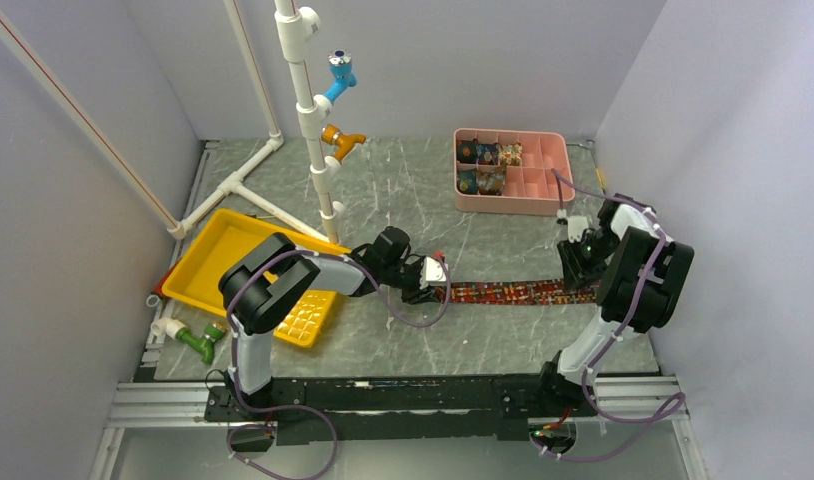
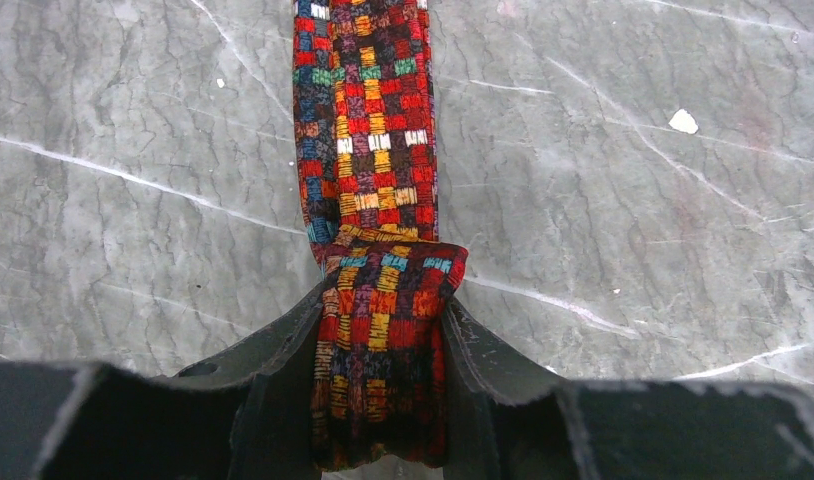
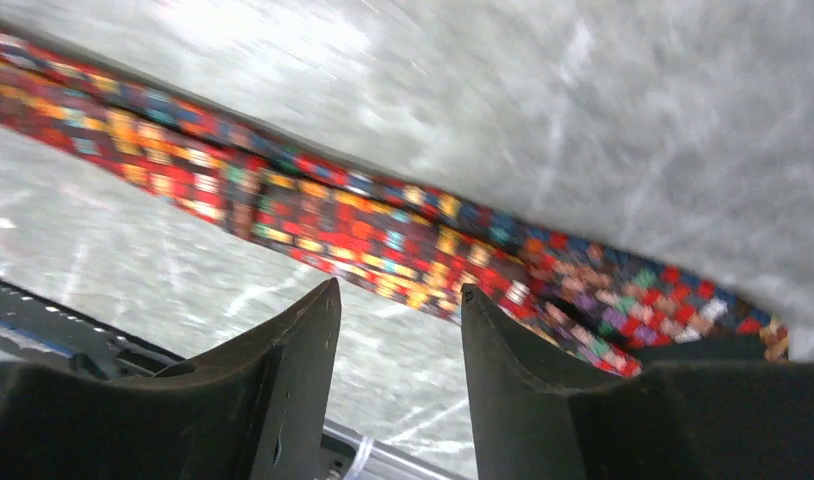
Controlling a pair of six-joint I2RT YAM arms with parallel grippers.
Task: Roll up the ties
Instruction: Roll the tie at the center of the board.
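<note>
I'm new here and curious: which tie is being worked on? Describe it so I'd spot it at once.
On the grey marbled table, look between the two arms, nearer than the pink tray. A long tie of red, gold and dark checks lies flat there, one end curled in the left gripper. The ties in the tray are small rolls; this one is mostly stretched out.

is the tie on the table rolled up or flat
Mostly flat: one end of the tie is a small roll pinched in the left hand; the rest lies as a strip on the table.
</note>
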